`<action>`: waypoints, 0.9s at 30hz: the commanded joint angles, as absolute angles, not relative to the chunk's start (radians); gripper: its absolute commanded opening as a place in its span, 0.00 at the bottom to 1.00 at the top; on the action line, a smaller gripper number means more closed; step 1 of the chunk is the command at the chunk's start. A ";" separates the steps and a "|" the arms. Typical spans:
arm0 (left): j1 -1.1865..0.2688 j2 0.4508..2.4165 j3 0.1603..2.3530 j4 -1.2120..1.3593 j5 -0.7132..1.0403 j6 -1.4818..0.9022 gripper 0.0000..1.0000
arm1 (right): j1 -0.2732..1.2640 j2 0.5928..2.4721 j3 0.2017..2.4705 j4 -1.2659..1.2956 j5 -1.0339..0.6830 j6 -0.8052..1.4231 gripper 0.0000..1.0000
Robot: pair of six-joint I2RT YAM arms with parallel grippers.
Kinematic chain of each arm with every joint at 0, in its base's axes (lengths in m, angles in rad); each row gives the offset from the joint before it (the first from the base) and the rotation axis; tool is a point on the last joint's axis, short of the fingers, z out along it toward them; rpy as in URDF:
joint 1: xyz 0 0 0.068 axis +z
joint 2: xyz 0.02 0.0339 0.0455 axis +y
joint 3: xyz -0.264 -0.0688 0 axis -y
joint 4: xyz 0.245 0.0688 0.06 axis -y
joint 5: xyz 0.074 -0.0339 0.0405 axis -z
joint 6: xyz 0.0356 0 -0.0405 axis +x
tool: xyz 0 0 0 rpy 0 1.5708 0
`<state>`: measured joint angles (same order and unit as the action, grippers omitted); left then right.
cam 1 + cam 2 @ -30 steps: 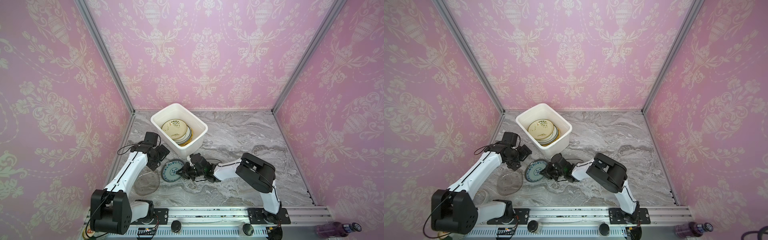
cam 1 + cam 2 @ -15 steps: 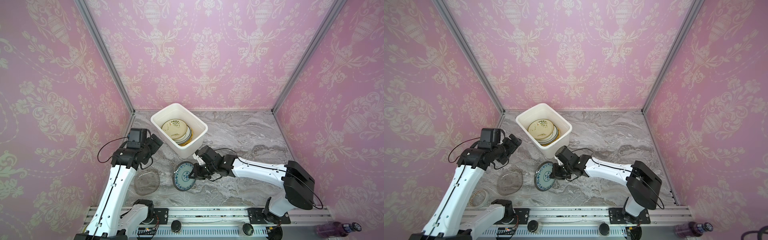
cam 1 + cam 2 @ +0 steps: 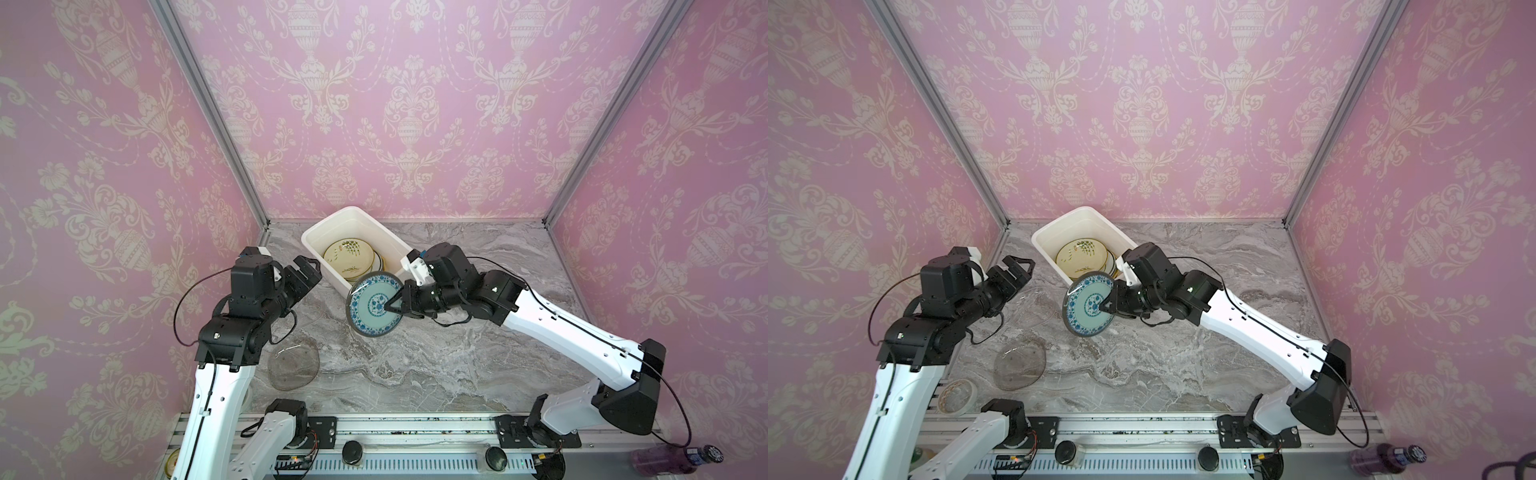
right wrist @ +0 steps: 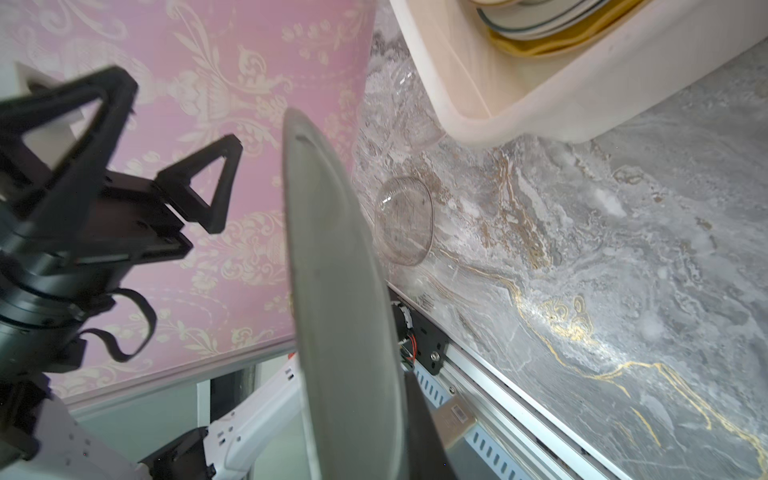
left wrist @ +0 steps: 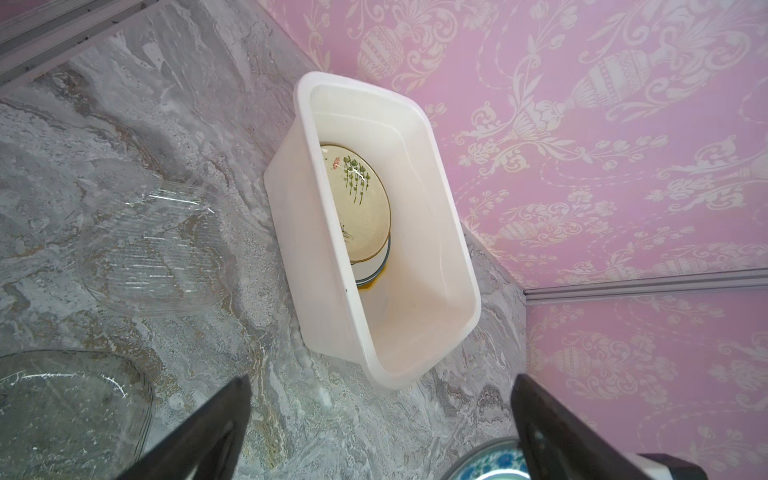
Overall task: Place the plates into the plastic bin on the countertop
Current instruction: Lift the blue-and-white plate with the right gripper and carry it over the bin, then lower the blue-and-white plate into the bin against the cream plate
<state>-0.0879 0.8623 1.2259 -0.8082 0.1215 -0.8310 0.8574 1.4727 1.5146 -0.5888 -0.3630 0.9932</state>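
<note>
My right gripper (image 3: 390,306) is shut on the rim of the teal patterned plate (image 3: 368,318), held on edge in the air just in front of the plastic bin's (image 3: 328,222) near corner. In the right wrist view this plate (image 4: 332,291) shows edge-on with its grey underside. Inside the bin lies a stack of plates topped by the cream one with green sprigs (image 3: 353,257). My left gripper (image 3: 312,268) hangs open and empty, left of the bin, above the countertop (image 3: 457,365). One clear glass plate (image 3: 293,365) lies front left, another (image 5: 153,245) beside the bin.
A clear tape roll (image 3: 957,397) sits at the front left corner by the aluminium rail (image 3: 1142,424). A purple bottle (image 3: 1387,457) lies outside the frame at the front right. Pink patterned walls close in three sides.
The right gripper has lifted the teal plate off the countertop, tipped it on edge and carried it toward the bin. The left gripper rose and opened wider.
</note>
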 commanded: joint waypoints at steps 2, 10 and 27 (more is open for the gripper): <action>-0.082 0.869 1.246 -0.707 0.083 -0.724 0.99 | 0.786 1.545 1.596 -0.541 -0.369 1.115 0.00; -0.083 0.924 1.282 -0.724 0.048 -0.606 0.99 | 0.727 1.737 1.754 -0.446 -0.328 1.239 0.00; -0.089 1.025 1.356 -0.757 -0.016 -0.460 0.99 | 0.748 2.150 2.165 -0.558 -0.083 1.504 0.00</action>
